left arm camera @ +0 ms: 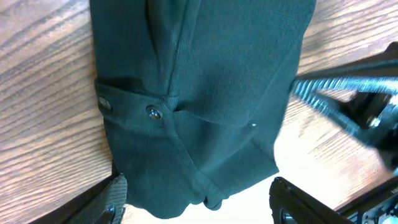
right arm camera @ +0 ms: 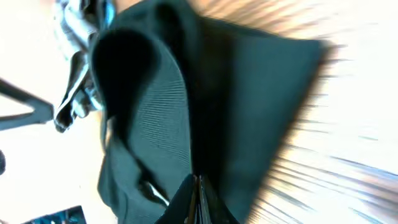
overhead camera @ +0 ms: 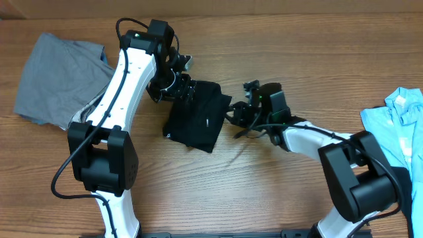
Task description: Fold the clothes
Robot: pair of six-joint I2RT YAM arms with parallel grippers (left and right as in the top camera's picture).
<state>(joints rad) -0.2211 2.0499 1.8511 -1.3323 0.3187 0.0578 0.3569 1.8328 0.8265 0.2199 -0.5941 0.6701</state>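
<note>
The black shirt [overhead camera: 195, 118] lies folded into a small bundle at the table's middle. My left gripper [overhead camera: 178, 87] is at its far left corner. In the left wrist view its fingers [left arm camera: 202, 208] are open, with the shirt's edge [left arm camera: 205, 93] lying between them. My right gripper [overhead camera: 236, 114] is at the shirt's right edge. In the right wrist view its fingers [right arm camera: 198, 198] are shut together on a fold of the black cloth [right arm camera: 155, 106], which rises in a hump. A grey garment [overhead camera: 56, 79] lies at the far left. A light-blue one [overhead camera: 400, 122] lies at the right edge.
The wooden table [overhead camera: 264, 192] stretches around the bundle. A dark cloth [overhead camera: 415, 192] shows below the light-blue garment at the right edge. The two arms meet close together over the black shirt.
</note>
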